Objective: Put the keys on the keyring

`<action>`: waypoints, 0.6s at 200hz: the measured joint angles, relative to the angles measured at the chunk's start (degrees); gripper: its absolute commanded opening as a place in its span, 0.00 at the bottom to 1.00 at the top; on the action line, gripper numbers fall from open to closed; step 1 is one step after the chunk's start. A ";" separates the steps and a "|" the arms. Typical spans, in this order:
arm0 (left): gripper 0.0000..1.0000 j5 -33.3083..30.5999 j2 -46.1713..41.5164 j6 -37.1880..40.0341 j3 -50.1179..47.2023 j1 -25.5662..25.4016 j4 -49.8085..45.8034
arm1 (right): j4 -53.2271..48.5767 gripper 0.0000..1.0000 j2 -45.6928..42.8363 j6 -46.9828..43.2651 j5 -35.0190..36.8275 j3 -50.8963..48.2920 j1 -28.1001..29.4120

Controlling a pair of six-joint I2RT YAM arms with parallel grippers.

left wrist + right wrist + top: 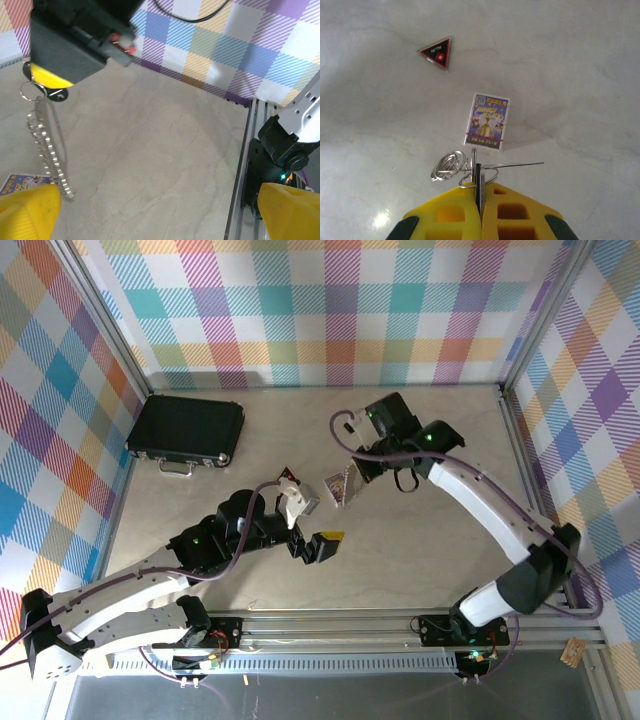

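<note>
My right gripper [481, 192] is shut on the key [478, 179], whose thin black head stands edge-on between the yellow fingertips. The keyring [449, 167] shows as silvery coils and a straight wire right at those fingertips. In the left wrist view the keyring [47, 147] hangs as a long loop with a bumpy chain side below the right gripper [50, 85], well above the table. My left gripper [160, 210] stands wide open with nothing between its yellow fingertips [27, 210]. From above, the left gripper [312, 525] sits just near-left of the right gripper [352, 472].
A purple card [487, 121] lies flat on the table under the keyring. A red-and-black triangle [437, 51] lies beyond it. A black case [187, 430] sits at the back left. A metal rail [240, 165] and the right arm's base [280, 145] border the table's near side.
</note>
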 measured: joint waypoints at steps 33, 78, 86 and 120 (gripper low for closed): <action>1.00 0.57 0.35 -0.98 -0.02 0.83 1.16 | 1.68 0.00 7.32 0.68 -2.69 4.35 -3.74; 1.00 1.36 0.17 -1.51 -0.37 1.92 1.29 | 2.10 0.00 14.53 1.31 -5.44 10.86 -5.99; 1.00 1.51 -0.02 -1.62 -0.52 2.19 1.33 | 2.14 0.00 15.39 1.31 -5.86 11.87 -6.29; 1.00 1.77 -1.20 -1.64 -0.98 2.60 0.94 | 2.27 0.00 17.42 1.40 -6.73 13.35 -7.17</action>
